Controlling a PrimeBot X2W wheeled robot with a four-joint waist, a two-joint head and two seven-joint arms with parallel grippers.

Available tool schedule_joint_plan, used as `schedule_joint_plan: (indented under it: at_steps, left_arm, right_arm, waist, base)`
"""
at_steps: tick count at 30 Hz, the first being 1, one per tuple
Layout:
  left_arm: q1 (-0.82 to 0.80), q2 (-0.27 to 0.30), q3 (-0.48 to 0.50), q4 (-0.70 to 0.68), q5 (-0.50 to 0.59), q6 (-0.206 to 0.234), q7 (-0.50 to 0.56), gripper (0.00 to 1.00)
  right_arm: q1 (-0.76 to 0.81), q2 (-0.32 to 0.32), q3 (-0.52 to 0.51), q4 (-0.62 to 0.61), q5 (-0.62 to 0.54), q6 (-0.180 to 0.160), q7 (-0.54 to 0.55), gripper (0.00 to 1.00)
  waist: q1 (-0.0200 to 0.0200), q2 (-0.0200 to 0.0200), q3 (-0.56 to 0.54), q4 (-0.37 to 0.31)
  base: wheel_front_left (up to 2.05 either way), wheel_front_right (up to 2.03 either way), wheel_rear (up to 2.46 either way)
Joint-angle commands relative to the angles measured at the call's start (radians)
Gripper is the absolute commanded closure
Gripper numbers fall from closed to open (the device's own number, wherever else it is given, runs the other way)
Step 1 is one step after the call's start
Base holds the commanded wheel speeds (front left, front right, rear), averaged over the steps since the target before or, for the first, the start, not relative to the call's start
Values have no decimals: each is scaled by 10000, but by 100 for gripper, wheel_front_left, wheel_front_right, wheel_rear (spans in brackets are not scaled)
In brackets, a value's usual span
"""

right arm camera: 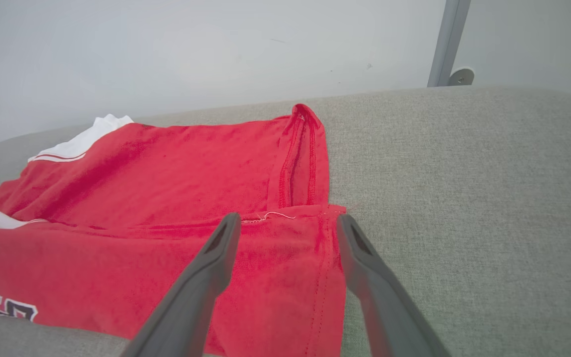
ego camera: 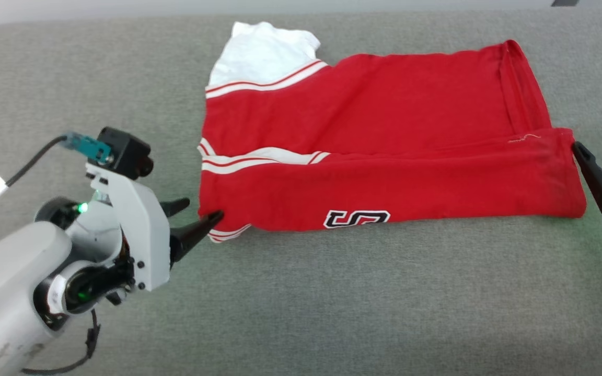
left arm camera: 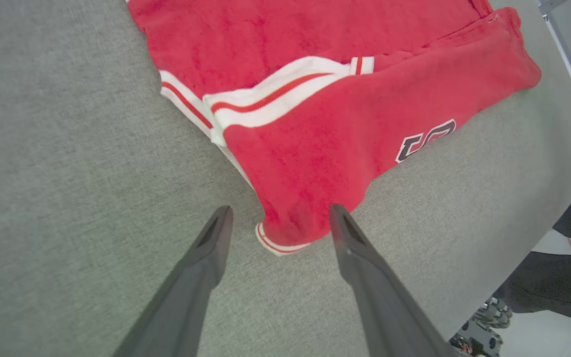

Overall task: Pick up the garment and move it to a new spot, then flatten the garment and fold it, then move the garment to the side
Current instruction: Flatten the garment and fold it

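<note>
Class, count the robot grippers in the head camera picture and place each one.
2. The left gripper is at the garment's striped left end, the right gripper at its plain red right end; both open.

Bright, even light; wide-angle wrist distortion.

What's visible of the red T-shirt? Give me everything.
The garment is a red T-shirt of soft-looking cloth, lying flat on the grey padded surface, its near long edge folded over the body. A white sleeve with red-and-white striped trim sticks out at the far left; a black-and-white print shows on the folded flap. The open left gripper and open right gripper sit at its left and right ends, neither clamping it.
</note>
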Motion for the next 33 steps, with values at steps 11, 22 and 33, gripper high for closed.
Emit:
schedule_joint_plan:
  at_steps: [11,22,33]
  left_arm:
    - [516,-1152,-162,2690,-1211,-492,602,0]
    - [606,-1787,-168,3650,-1811,-1705,1035,100]
    - [182,-1974,-170,3407,-1268,-1919,709,100]
  right_arm:
    - [-290,196,-204,-417,-194,-15,59,0]
    - [-307,-125,-23,-703,-371,-15,689,0]
    - [-1460,-1181,1823,-1123,-394,-15,5083,0]
  waist:
    - [-1,0,688,-842]
    - [-1,0,827,-998]
    - [-1,0,996,-667]
  base:
    - [0,0,0]
    - [0,0,0]
    - [0,0,0]
